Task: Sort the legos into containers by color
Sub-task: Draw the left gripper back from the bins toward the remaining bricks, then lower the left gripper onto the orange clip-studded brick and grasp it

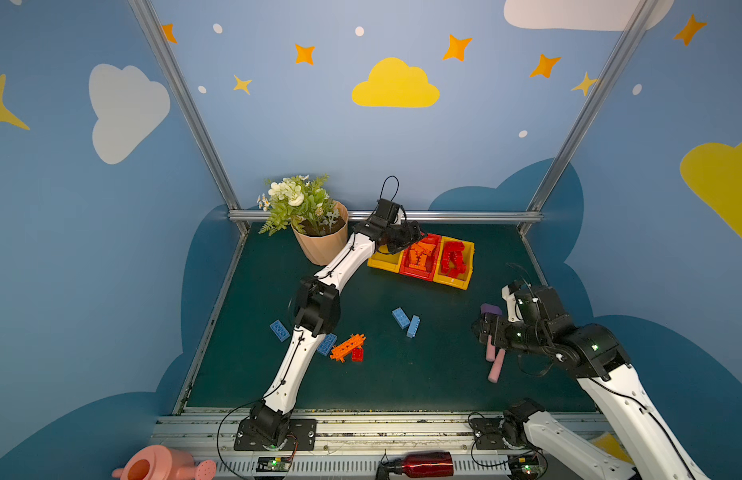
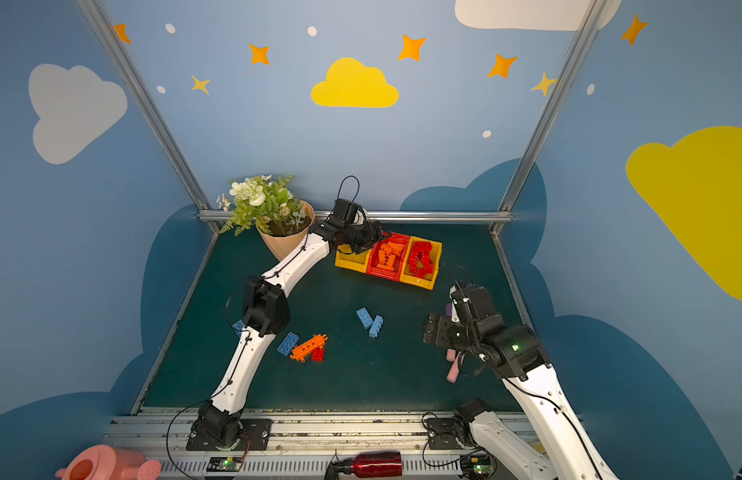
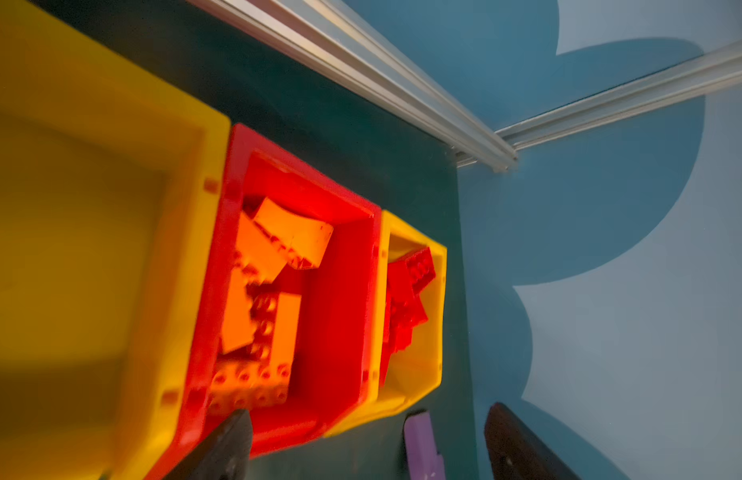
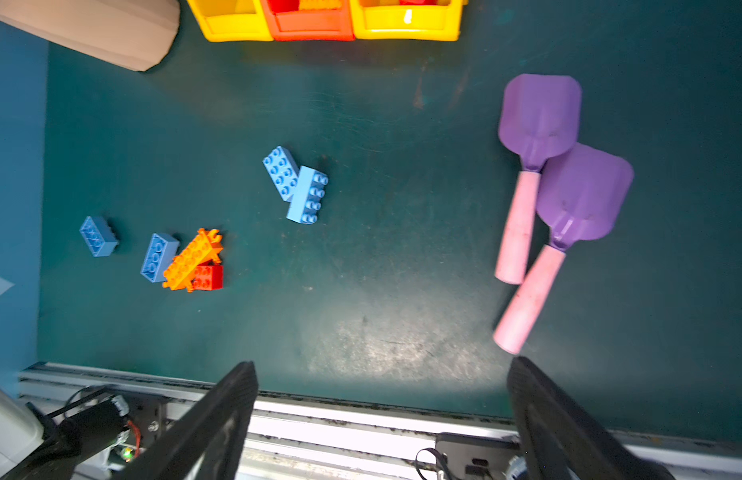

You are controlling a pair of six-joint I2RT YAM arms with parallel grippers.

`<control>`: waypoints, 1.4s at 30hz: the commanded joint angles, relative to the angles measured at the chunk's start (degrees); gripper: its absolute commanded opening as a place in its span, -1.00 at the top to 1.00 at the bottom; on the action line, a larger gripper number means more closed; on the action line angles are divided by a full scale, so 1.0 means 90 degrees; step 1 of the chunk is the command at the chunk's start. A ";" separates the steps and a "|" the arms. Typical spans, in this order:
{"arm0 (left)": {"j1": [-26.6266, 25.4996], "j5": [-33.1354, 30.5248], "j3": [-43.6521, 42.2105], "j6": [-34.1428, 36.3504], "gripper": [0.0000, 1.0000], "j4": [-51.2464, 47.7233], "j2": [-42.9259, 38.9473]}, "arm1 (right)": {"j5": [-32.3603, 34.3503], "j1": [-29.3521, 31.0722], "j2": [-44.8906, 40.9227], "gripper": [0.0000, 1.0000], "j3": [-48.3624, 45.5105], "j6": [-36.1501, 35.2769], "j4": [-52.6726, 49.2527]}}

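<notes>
Toward the left of the dark green mat (image 1: 402,374) lie two light blue studded plastic bricks (image 1: 279,330), a long orange brick (image 1: 347,347) and a small red brick (image 1: 357,354). Two more blue bricks (image 1: 406,322) touch at mid-mat. The left gripper (image 1: 417,239), jaws spread and empty, hovers at the red plastic bin (image 1: 415,272) holding orange bricks (image 3: 273,249). A yellow bin (image 1: 381,262) adjoins it on the left. The right yellow bin (image 1: 456,283) holds red bricks (image 1: 454,257). The right gripper (image 4: 381,368), released, hangs near two purple, pink-handled toy shovels (image 4: 539,112).
</notes>
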 commanded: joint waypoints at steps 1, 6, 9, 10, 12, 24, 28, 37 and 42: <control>-0.0043 -0.0751 -0.1804 0.1547 -0.75 -0.0745 -0.1635 | -0.0567 -0.0025 0.0326 -0.84 -0.0191 -0.0130 0.0590; -0.0043 -0.1434 -0.5328 0.2557 -0.77 -0.0743 -0.4061 | -0.1168 -0.0016 0.1013 -0.84 -0.0188 -0.0278 0.1130; -0.0038 -0.1852 -0.6878 0.2707 -0.77 -0.0860 -0.5264 | -0.1461 0.0007 0.1486 -0.84 -0.0004 -0.0428 0.1349; -0.0038 -0.1914 -0.7319 0.2700 -0.77 -0.0900 -0.5634 | -0.1523 0.0027 0.1632 -0.84 0.0086 -0.0464 0.1413; -0.0056 -0.2016 -0.8018 0.2648 -0.75 -0.0960 -0.6270 | -0.1585 0.0093 0.1915 -0.84 0.0259 -0.0523 0.1486; -0.0551 -0.2701 -0.9804 0.1876 -0.68 -0.1031 -0.8182 | -0.1568 0.0688 0.2889 -0.84 0.1131 -0.0656 0.1526; -0.0643 -0.2890 -0.9705 0.1700 -0.64 -0.1231 -0.7644 | -0.1493 0.0722 0.2907 -0.84 0.1178 -0.0604 0.1531; -0.0834 -0.2911 -0.9314 0.2050 -0.62 -0.0767 -0.6664 | -0.1233 0.0741 0.2544 -0.84 0.0843 -0.0468 0.1457; -0.0836 -0.2845 -0.8790 0.2609 -0.61 -0.0827 -0.5889 | -0.1091 0.0738 0.2285 -0.84 0.0673 -0.0388 0.1338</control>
